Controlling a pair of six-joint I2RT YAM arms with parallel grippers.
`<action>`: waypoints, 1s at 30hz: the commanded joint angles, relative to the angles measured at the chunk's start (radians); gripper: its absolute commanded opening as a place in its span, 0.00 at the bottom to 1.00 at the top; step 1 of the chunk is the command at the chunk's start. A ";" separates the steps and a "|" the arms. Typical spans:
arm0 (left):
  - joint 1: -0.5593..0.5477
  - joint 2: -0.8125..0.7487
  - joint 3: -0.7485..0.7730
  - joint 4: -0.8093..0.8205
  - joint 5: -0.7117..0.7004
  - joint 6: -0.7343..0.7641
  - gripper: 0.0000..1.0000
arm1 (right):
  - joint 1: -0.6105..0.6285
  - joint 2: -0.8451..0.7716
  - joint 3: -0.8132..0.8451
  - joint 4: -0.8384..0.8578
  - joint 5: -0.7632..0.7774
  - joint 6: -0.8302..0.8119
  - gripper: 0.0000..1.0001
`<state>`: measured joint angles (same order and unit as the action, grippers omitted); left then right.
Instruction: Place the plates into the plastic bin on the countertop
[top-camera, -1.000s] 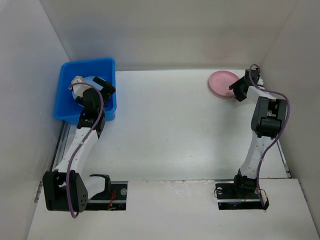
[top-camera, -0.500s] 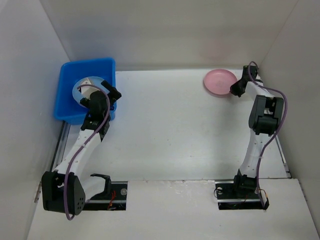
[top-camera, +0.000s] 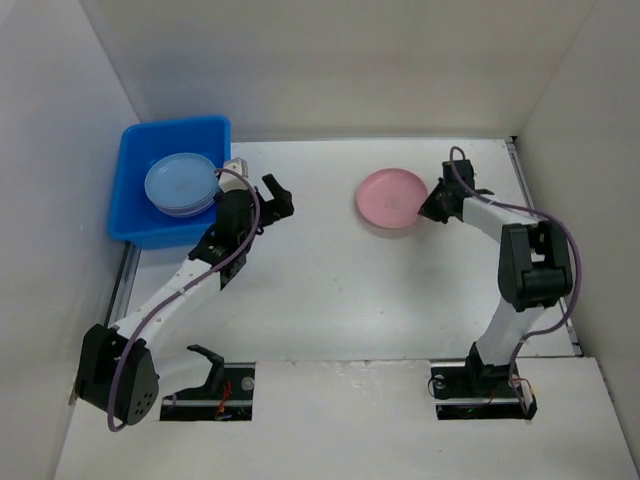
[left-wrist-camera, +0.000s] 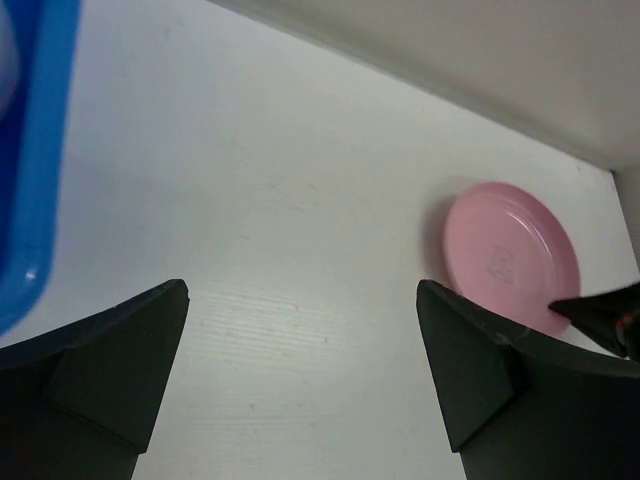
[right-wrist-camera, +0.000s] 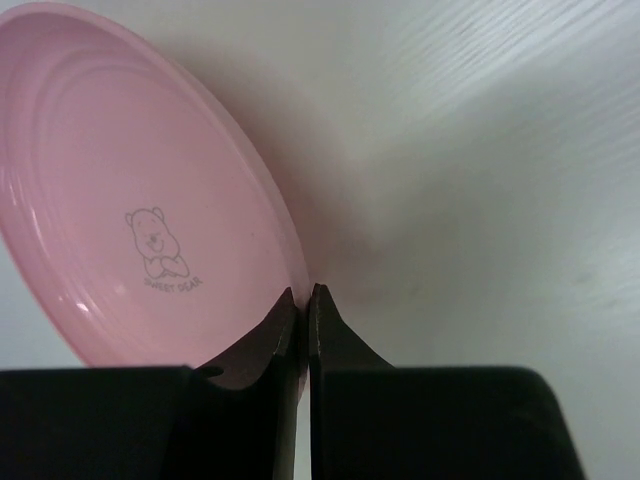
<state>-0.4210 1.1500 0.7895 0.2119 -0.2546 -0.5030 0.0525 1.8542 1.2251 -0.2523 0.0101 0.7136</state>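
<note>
A pink plate (top-camera: 391, 198) with a faint bear mark hangs tilted over the middle of the white countertop (top-camera: 340, 280), and my right gripper (top-camera: 428, 208) is shut on its right rim. In the right wrist view the two fingers pinch the pink plate (right-wrist-camera: 120, 200) by its edge at my right gripper (right-wrist-camera: 304, 292). The blue plastic bin (top-camera: 132, 210) stands at the far left with a pale blue plate (top-camera: 180, 184) lying on top inside it. My left gripper (top-camera: 268, 203) is open and empty, just right of the bin. From the left wrist I see the pink plate (left-wrist-camera: 505, 250) ahead.
White walls close in the counter on the left, back and right. The bin's blue wall (left-wrist-camera: 40, 150) fills the left edge of the left wrist view. Both arm bases sit at the near edge.
My right gripper closed on the pink plate's rim and carried it left from the back right corner toward the middle. My left arm pulled out of the bin and swung right.
</note>
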 joint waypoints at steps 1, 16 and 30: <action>-0.049 0.011 -0.009 0.011 0.087 0.023 1.00 | 0.080 -0.140 -0.088 0.136 -0.044 -0.037 0.01; -0.186 -0.015 -0.142 0.003 0.118 0.050 0.90 | 0.373 -0.378 -0.234 0.168 -0.002 -0.020 0.03; -0.195 -0.016 -0.145 0.003 0.118 0.041 0.67 | 0.484 -0.454 -0.236 0.147 0.030 -0.019 0.03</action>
<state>-0.6147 1.1664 0.6472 0.1894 -0.1383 -0.4694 0.5129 1.4567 0.9794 -0.1509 0.0235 0.6914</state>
